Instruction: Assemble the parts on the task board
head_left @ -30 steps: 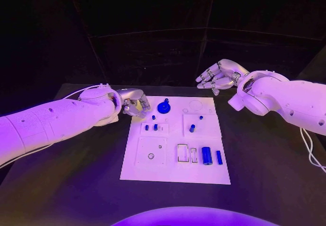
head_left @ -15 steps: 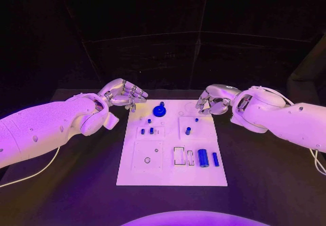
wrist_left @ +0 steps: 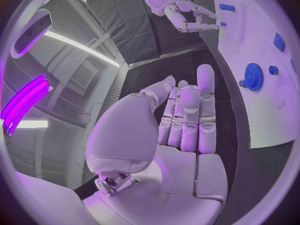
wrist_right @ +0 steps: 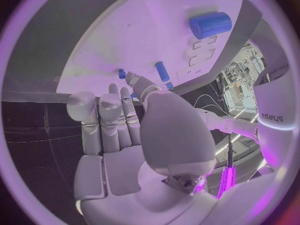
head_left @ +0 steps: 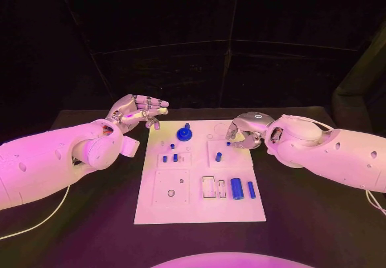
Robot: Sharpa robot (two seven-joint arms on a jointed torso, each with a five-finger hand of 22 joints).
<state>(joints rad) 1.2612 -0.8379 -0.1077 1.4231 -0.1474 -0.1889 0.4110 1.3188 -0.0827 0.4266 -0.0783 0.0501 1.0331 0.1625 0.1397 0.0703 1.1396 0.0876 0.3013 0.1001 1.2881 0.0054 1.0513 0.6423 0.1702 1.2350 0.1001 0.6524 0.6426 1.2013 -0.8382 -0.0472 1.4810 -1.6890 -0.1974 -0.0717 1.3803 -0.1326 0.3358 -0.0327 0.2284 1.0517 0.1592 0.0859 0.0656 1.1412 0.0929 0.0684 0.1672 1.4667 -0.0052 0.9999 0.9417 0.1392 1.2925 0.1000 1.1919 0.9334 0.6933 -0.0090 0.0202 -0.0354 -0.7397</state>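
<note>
The white task board [head_left: 157,201] lies in the middle of the table. A blue gear [head_left: 185,134] stands at its far end, with small blue pegs [head_left: 169,158] in front of it and one peg [head_left: 218,157] to their right. A large blue cylinder [head_left: 237,188] and a thinner one [head_left: 251,190] lie at the near right. My left hand [head_left: 138,110] hovers beyond the far left corner, fingers stretched out together [wrist_left: 187,115], holding nothing. My right hand [head_left: 244,127] hangs low over the far right corner, fingers partly bent, beside a tiny blue peg [head_left: 228,143]; I see nothing in it [wrist_right: 119,125].
Black table [head_left: 322,223] surrounds the board on all sides. Rectangular recesses [head_left: 211,187] lie left of the large cylinder, and a square plate with a small hole [head_left: 170,192] sits at the near left. A cable [head_left: 40,218] trails from my left arm.
My left hand lifted away from the gear and straightened its fingers. My right hand came down from beyond the board to its far right corner. The camera also shifted.
</note>
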